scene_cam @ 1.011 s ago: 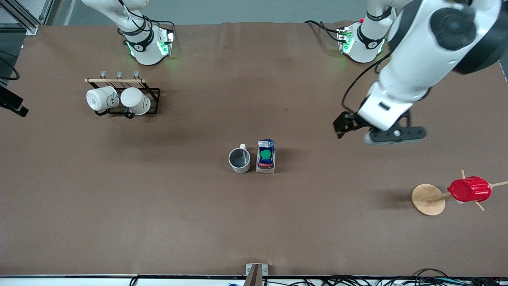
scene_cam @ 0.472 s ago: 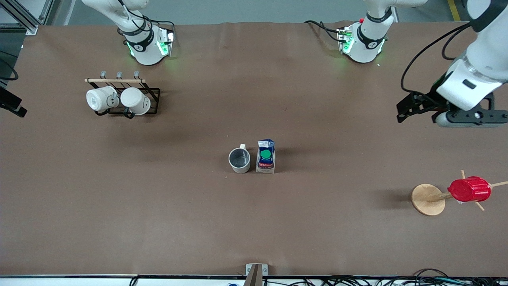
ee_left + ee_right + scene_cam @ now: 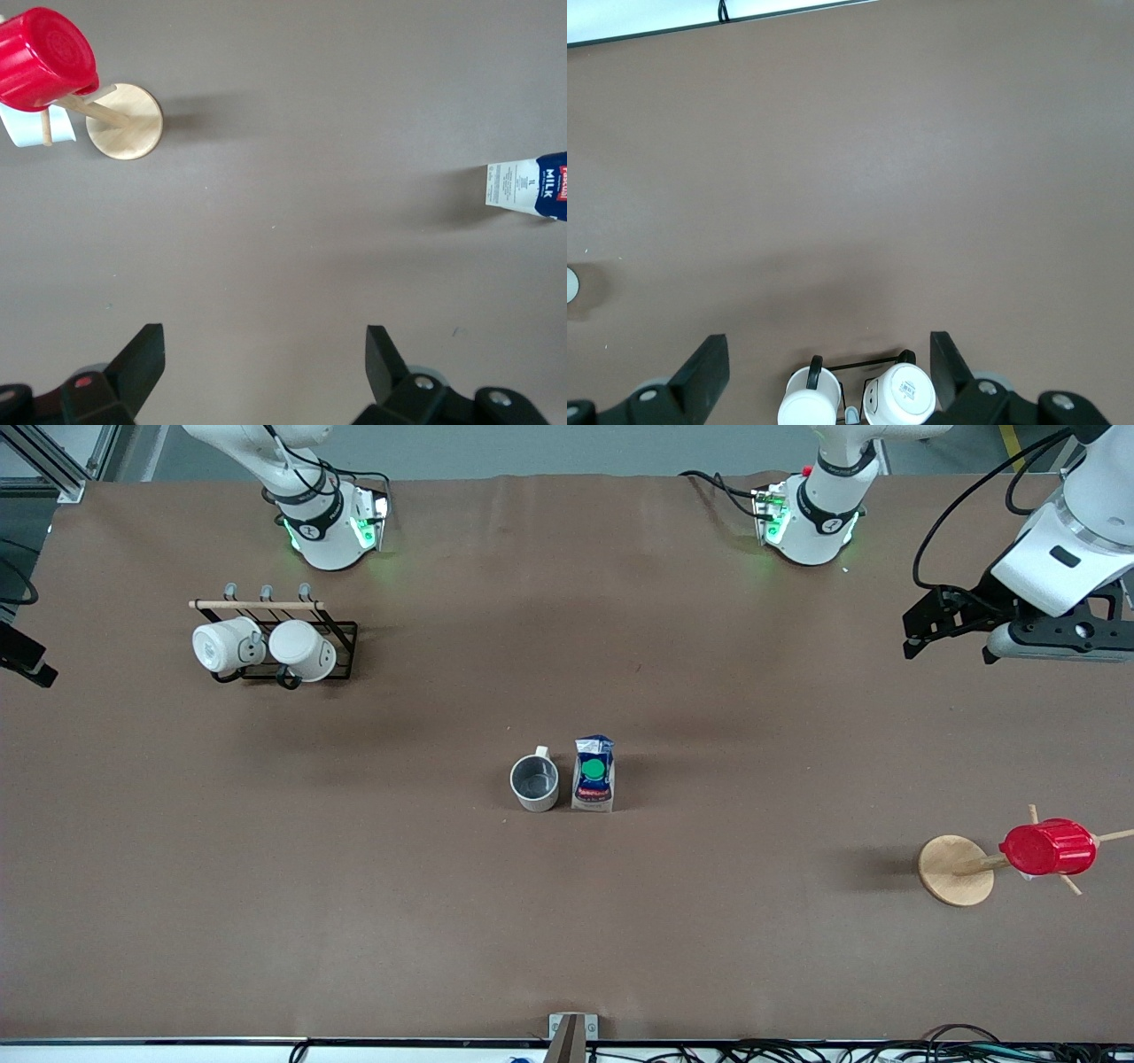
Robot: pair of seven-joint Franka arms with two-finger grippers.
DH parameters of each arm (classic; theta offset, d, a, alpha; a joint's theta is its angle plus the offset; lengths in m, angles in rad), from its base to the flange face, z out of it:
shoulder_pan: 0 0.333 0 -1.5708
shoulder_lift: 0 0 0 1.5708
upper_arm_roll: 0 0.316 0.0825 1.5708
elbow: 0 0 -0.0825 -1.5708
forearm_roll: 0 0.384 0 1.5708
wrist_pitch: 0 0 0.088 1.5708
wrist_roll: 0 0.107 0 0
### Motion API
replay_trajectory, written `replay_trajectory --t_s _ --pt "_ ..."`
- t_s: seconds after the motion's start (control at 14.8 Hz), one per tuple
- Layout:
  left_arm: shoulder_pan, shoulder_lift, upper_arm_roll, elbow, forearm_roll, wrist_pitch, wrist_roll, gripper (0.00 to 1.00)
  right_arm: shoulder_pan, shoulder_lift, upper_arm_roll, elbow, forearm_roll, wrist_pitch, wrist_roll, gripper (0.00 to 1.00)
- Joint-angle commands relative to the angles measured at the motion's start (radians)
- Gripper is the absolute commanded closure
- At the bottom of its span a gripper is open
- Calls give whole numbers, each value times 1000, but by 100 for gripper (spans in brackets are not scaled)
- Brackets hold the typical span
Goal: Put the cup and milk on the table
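The cup (image 3: 534, 782) stands upright on the brown table (image 3: 354, 903) near its middle, grey inside showing and handle toward the robots' bases. The milk (image 3: 594, 775) stands touching-close beside it, toward the left arm's end, green cap up. Its side also shows at the edge of the left wrist view (image 3: 532, 186). My left gripper (image 3: 914, 625) is open and empty, up over bare table near the left arm's end (image 3: 264, 341). My right gripper (image 3: 828, 354) is open and empty, high over the mug rack, and is mostly out of the front view.
A black wire rack (image 3: 341, 631) holds two white mugs (image 3: 261, 646) near the right arm's base; both mugs show in the right wrist view (image 3: 859, 398). A red ribbed cup (image 3: 1047, 847) hangs on a peg stand with a round wooden disc (image 3: 952, 870), also in the left wrist view (image 3: 124, 133).
My left arm has swung away from the table's middle toward its own end, open and empty. The cup and milk have not moved.
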Motion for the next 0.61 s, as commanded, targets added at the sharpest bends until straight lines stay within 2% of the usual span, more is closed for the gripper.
replay_trajectory --t_s 0.0,0.54 --pt "10 19 -10 13 -12 -5 7 0 -21 -5 9 -1 22 7 -7 0" --pt "-16 47 33 50 -15 -5 6 0 -21 -3 9 -1 22 14 -7 0"
